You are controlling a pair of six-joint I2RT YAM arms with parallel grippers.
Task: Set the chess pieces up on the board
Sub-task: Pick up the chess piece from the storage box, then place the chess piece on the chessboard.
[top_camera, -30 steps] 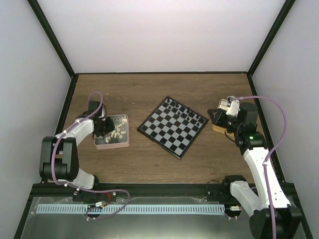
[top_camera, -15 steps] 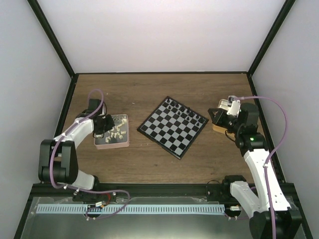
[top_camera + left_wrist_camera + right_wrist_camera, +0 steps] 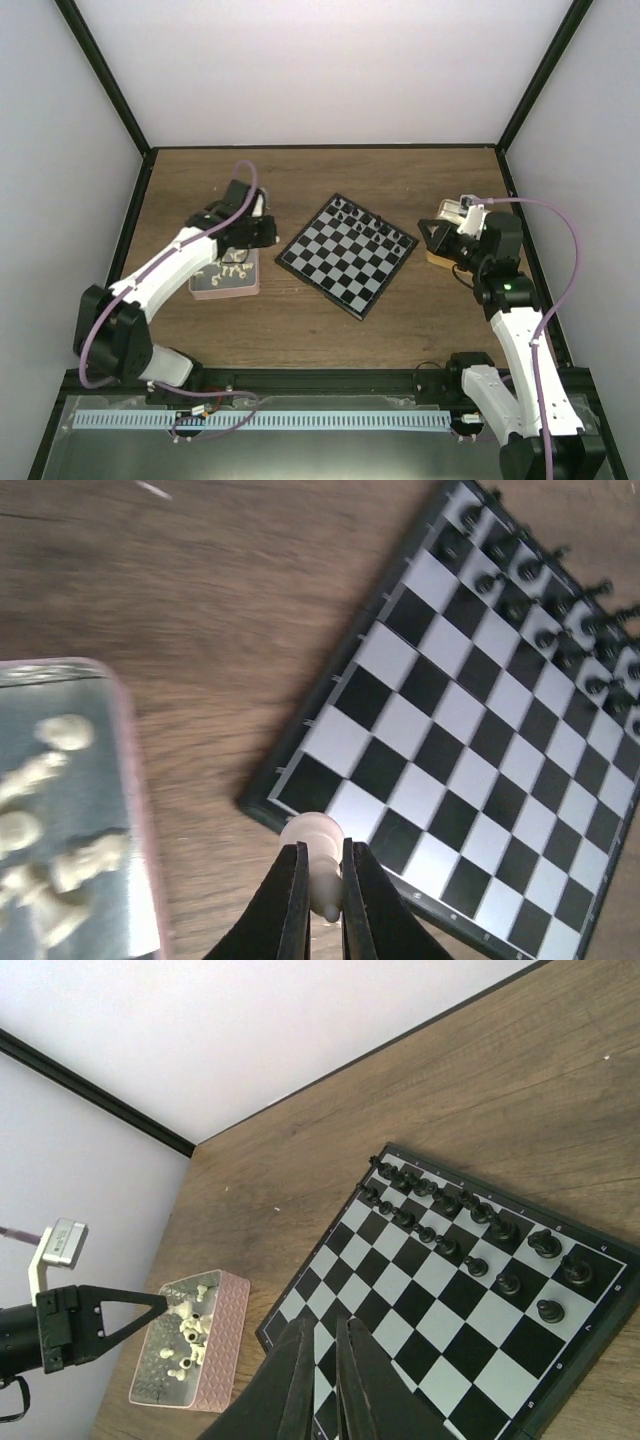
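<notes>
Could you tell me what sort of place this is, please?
Probably a lab robot cell: white wall panels in a black frame, a wooden tabletop, robot arms bolted at its near edge.

The chessboard (image 3: 346,254) lies in the middle of the tabletop (image 3: 300,180), one corner towards the near edge. Two rows of chess pieces (image 3: 372,227) stand along its far-right side. Left of it is a tray (image 3: 225,293) with more pieces (image 3: 60,860) in it. The left hand (image 3: 322,900), closed on one piece (image 3: 318,842), is between tray and board. A box (image 3: 438,258) sits by the right edge.
</notes>
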